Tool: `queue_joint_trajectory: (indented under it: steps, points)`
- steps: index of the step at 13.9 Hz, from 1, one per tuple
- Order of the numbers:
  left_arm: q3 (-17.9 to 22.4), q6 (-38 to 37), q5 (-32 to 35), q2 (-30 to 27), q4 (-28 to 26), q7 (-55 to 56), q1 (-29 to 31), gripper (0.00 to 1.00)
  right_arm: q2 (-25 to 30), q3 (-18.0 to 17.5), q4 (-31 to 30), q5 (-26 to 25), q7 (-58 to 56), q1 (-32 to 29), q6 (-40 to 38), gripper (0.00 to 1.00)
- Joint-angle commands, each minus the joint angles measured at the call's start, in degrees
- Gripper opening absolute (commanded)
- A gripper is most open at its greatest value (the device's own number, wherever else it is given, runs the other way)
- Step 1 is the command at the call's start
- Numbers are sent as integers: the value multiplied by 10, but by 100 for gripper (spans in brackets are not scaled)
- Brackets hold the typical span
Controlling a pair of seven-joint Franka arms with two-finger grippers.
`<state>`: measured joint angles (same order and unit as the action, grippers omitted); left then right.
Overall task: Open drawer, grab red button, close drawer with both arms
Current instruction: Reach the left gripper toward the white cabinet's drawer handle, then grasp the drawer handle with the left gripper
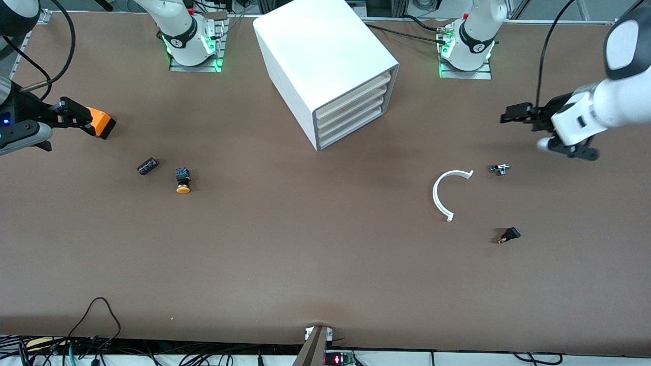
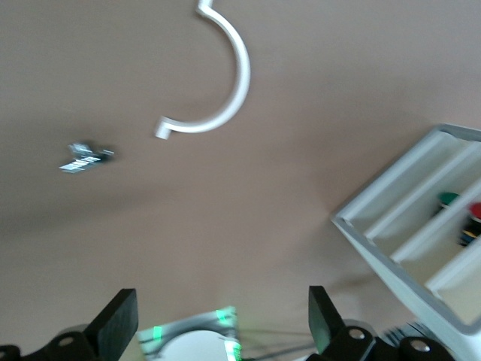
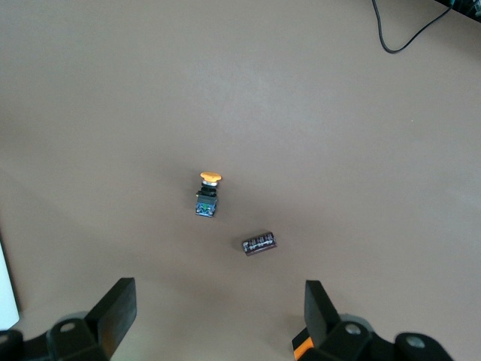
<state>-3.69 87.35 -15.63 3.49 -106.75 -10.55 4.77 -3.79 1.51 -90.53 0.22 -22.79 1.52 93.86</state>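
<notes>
The white cabinet (image 1: 325, 56) stands between the two arm bases, its four stacked drawers (image 1: 353, 109) all pushed in. In the left wrist view the drawer fronts (image 2: 421, 233) show, with the red cap of the button (image 2: 475, 212) visible inside one drawer; I cannot tell which. The button is hidden in the front view. My left gripper (image 1: 511, 116) (image 2: 222, 301) is open and empty, up in the air at the left arm's end of the table. My right gripper (image 1: 76, 116) (image 3: 219, 295) is open and empty at the right arm's end, beside an orange cube (image 1: 100, 123).
A green-capped part (image 2: 448, 199) lies in the drawer beside the red button. An orange-capped button (image 1: 183, 181) (image 3: 207, 194) and a small black part (image 1: 147, 165) lie near the right gripper. A white C-shaped piece (image 1: 446, 193) (image 2: 225, 83), a small metal part (image 1: 500, 169) and a black part (image 1: 509, 235) lie toward the left arm's end.
</notes>
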Motion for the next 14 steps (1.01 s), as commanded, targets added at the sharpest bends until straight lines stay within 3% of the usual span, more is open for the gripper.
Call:
queue_joint_trajectory:
  steps: [1, 5, 10, 14]
  points:
    - [-13, -29, -52, 39, 10, -13, -1, 100, -4, -6, 13, -3, 2, -5, -3, 100]
    - [-61, -29, -105, 96, -1, -19, 0, 100, -5, -6, 13, -3, 2, -6, -2, 100]
    - [-62, -17, -206, 187, -1, -85, -7, 100, -6, -6, 12, -3, 2, -6, -2, 99]
    - [-91, -13, -281, 267, -2, -175, -10, 97, -6, -6, 12, -3, 2, -7, -2, 100]
